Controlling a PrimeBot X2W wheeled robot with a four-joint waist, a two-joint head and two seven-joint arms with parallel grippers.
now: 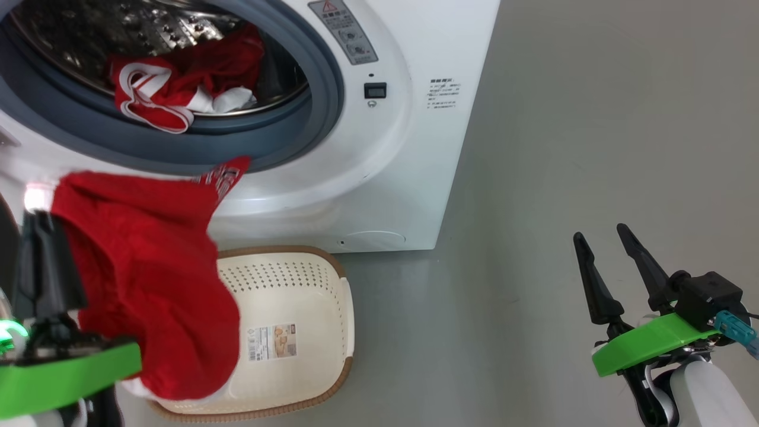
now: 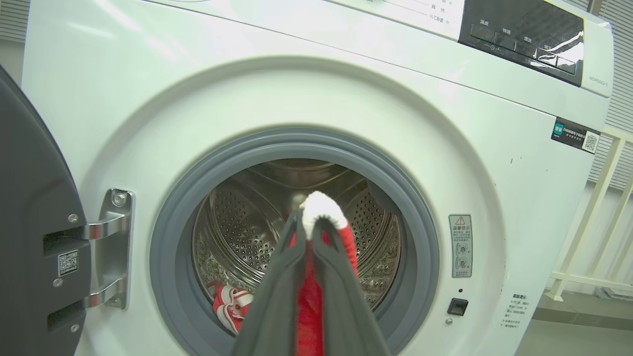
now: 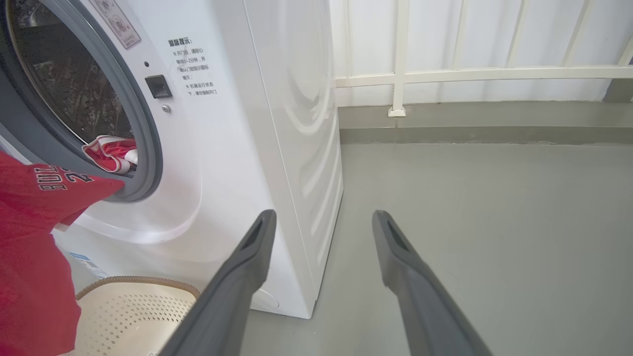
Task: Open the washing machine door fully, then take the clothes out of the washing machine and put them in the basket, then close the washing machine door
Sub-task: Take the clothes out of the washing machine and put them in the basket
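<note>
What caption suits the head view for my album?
The left tool holds a red garment above the cream basket; more red clothing lies in the washer drum.

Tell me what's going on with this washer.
The robot is unloading the washing machine, whose door stands open. Its left hand is shut on a red garment that hangs outside the drum, over the basket on the floor, not yet dropped in. Another red garment with white trim lies in the drum. The right hand is open and holds nothing, off to the side.
</note>
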